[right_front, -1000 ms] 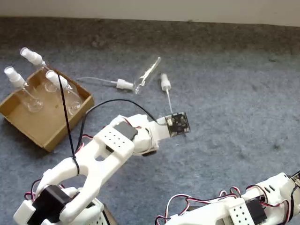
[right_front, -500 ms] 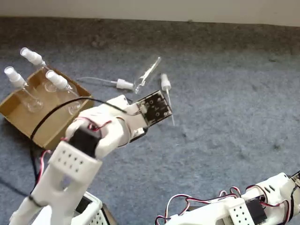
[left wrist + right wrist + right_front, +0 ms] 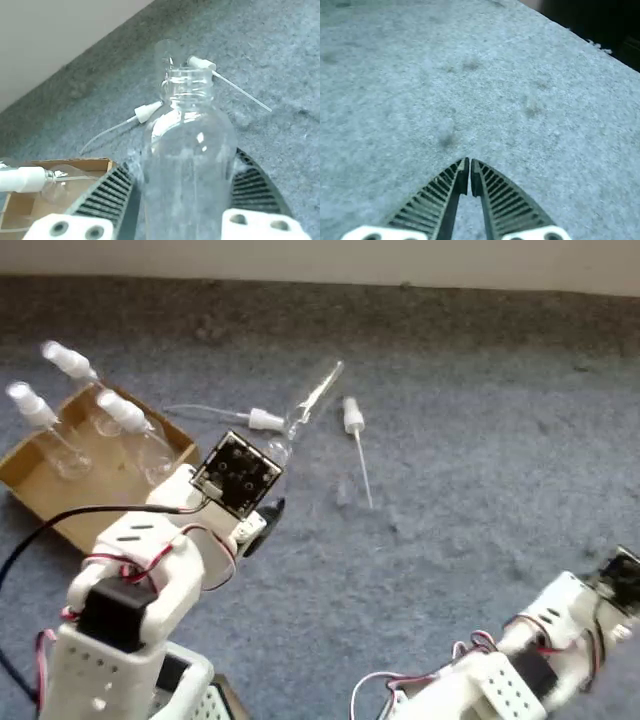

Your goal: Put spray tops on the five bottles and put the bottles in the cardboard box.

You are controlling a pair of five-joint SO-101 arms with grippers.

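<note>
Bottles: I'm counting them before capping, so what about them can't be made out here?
- Held bottle: base cut off by the left wrist view's edge; in the high view the arm's camera board covers most of it.
- Lying bottle: mostly behind the held bottle in the left wrist view.
- Bottles in the cardboard box: too small in the high view to tell if spray tops are tight.

a grey-blue, carpet-like cover [image 3: 500, 490] lay over the desk [image 3: 450, 570], mottled with a few darker spots. along its far edge ran a darker band [image 3: 450, 310], and behind it stood a plain pale wall [image 3: 400, 258].
</note>
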